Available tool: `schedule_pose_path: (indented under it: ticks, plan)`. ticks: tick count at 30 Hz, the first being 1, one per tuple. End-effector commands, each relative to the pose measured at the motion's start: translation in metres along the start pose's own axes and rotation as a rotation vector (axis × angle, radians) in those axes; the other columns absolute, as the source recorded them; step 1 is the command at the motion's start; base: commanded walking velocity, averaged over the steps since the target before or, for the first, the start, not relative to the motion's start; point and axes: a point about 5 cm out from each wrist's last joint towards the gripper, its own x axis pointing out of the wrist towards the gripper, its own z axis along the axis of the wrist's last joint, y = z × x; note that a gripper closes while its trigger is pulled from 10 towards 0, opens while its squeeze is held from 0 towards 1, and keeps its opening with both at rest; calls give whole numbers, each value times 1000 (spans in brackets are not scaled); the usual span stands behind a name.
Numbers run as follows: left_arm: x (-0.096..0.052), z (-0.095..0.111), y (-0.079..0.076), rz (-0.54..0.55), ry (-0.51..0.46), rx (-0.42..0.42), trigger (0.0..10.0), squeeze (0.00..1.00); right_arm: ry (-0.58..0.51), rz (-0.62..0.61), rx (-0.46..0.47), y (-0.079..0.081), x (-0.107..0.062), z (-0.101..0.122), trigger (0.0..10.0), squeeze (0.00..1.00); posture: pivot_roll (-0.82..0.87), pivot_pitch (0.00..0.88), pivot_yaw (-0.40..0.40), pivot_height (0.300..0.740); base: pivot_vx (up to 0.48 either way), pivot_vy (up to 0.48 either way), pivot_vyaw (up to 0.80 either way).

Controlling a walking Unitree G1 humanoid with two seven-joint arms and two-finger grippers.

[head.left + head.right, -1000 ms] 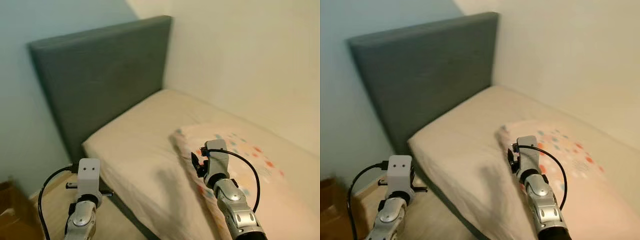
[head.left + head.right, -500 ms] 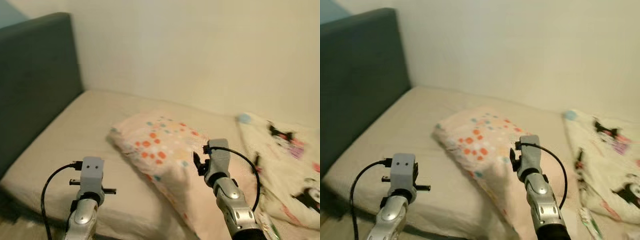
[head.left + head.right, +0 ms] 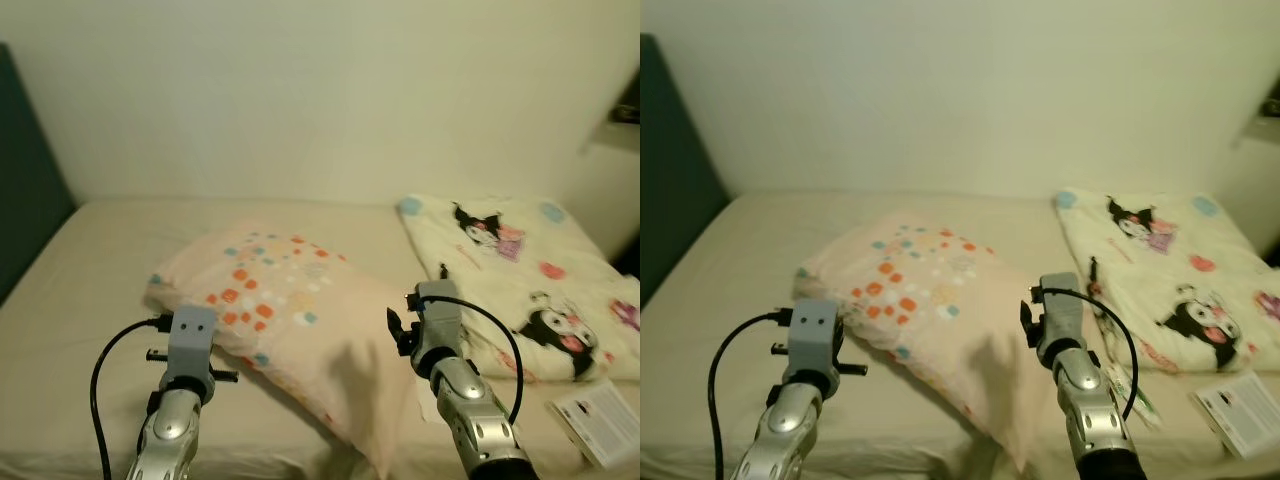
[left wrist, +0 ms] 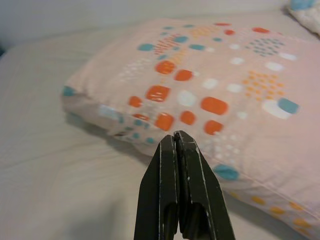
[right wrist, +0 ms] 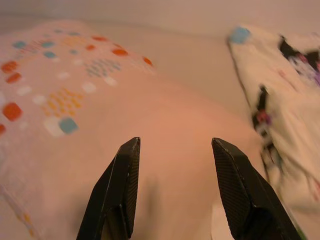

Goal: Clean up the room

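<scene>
Standing by the bed, I see the dark headboard at the far left, then the left gripper, its 2 fingers pressed together and empty, hovering just short of the near edge of the spotted pillow. The pillow lies slantwise across the middle of the mattress. Over its right half hangs the right gripper, fingers spread wide, nothing between them. Just beyond is the folded cartoon blanket, and at the near right edge a small packet and a paper card.

The risk, as I judge it: with the left fingers closed, a reach for the pillow would only shove it, and a push rightward could sweep the packet and card off the bed. The right gripper, grabbing the soft middle, might pinch only the cover and drag it.

Against 1 second ago, the view has swung right: the headboard that then dominated now sits at the margin, and the blanket has come into sight. The arms hold much the same pose.
</scene>
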Motion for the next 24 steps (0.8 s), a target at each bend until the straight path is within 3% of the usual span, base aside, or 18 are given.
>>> schedule_pose_path:
  ticks: [1, 8, 13, 24]
  plan:
    - [-1, -4, -2, -6, 20, -14, 10000, 0, 21, -9, 0, -3, -1, -5, 10000, 0, -67, 71, -64, 740, 0, 0, -800]
    - [0, 0, 0, 7, 16, -36, 10000, 0, 1, 9, -27, -7, 1, 0, 10000, 0, -58, 73, -61, 740, 0, 0, -800]
    - [1, 1, 2, 31, 17, -36, 10000, 0, -2, 25, -43, -7, 5, 4, 10000, 0, -57, 73, -64, 740, 0, 0, 0]
    - [-1, -3, 0, 54, 49, -46, 10000, 0, -13, 57, -31, -3, 5, 7, 10000, 0, -67, 79, -77, 740, 0, -397, 0]
